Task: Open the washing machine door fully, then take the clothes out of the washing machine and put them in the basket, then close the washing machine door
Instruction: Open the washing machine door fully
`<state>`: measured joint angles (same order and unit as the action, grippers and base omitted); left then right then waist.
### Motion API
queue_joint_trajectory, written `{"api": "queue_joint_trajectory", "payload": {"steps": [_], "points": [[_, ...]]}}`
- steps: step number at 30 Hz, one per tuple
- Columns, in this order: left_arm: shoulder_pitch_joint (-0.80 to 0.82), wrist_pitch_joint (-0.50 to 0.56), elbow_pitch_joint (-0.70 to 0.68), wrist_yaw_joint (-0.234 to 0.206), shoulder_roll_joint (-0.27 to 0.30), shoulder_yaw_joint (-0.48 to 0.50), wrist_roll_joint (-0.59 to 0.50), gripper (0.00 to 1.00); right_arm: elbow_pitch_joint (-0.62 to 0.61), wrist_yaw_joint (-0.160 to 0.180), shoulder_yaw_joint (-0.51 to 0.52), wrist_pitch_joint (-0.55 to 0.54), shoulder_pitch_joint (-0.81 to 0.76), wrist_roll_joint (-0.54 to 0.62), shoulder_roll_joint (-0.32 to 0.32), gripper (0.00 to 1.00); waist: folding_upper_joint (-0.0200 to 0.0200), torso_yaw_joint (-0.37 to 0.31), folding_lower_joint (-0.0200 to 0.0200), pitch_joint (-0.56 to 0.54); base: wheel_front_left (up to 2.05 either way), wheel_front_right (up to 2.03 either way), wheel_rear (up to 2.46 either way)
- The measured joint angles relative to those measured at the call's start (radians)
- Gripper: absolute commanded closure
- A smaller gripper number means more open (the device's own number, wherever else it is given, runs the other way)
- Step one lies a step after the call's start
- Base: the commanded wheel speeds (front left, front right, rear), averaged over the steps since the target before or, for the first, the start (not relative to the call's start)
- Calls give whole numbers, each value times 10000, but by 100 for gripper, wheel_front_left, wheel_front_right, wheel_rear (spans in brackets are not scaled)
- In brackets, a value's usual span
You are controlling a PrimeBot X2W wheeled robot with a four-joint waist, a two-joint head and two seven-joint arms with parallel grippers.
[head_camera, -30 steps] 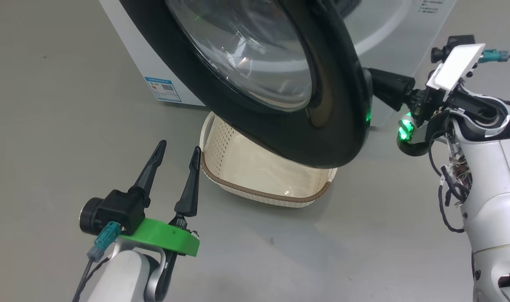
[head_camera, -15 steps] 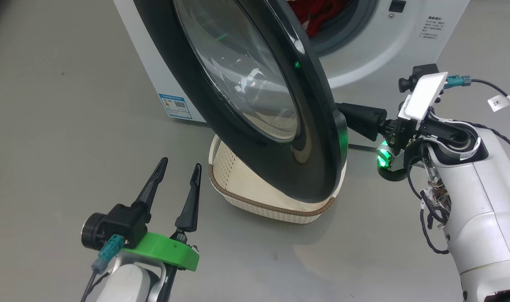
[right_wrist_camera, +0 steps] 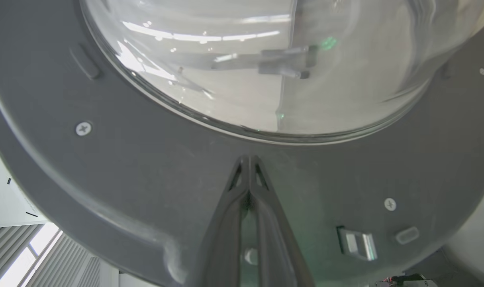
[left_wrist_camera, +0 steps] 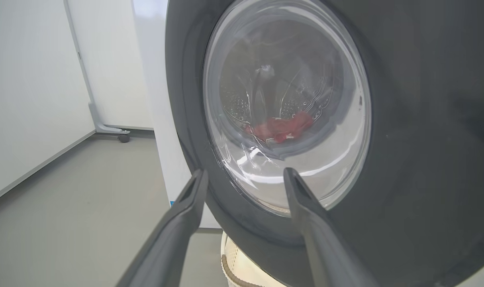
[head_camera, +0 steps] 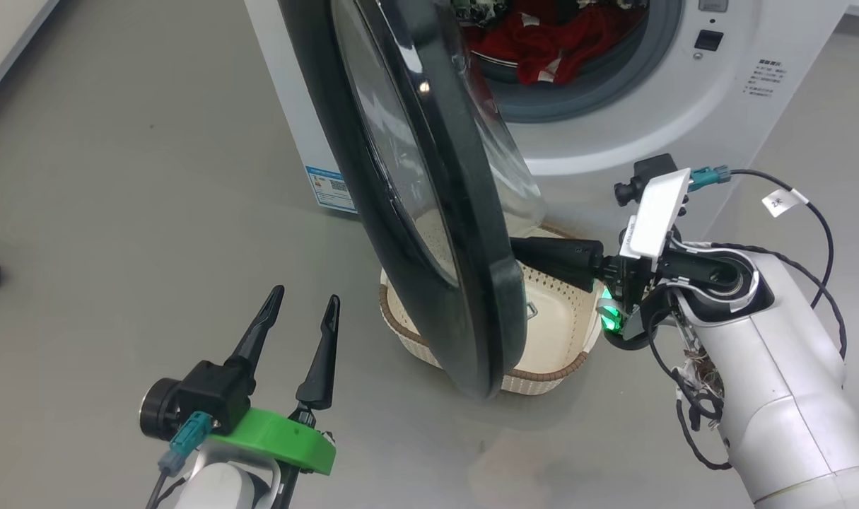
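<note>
Head view: the washing machine door (head_camera: 429,212), half open over the basket (head_camera: 542,371), is pressed on by the tightly closed right hand (head_camera: 524,251), left hand (head_camera: 305,295) spread nearby; left wrist view: clothes (left_wrist_camera: 279,127) are seen inside the washing machine (left_wrist_camera: 150,59); right wrist view: fingertips (right_wrist_camera: 226,227) could be slid off the slick rim.

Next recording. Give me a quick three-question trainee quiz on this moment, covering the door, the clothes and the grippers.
1. True or false: the door is shut.
2. The clothes lie: A inside the machine; B draped over the door; C under the door.
3. Which gripper is shut, its tips at the door's inner face?
Key: 1 false; 2 A; 3 the right gripper.
</note>
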<state>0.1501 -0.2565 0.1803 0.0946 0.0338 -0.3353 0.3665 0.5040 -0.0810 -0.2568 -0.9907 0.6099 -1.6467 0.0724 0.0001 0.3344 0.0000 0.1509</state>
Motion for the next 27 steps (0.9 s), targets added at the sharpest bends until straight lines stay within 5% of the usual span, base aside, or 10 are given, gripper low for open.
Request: {"api": "queue_joint_trajectory", "payload": {"steps": [27], "points": [[-510, 0, 73, 77, 35, 142, -240, 0, -1448, -148, -2395, 374, -1263, -1463, -42, 100, 0, 766, 0, -688, 0, 0, 0]]}}
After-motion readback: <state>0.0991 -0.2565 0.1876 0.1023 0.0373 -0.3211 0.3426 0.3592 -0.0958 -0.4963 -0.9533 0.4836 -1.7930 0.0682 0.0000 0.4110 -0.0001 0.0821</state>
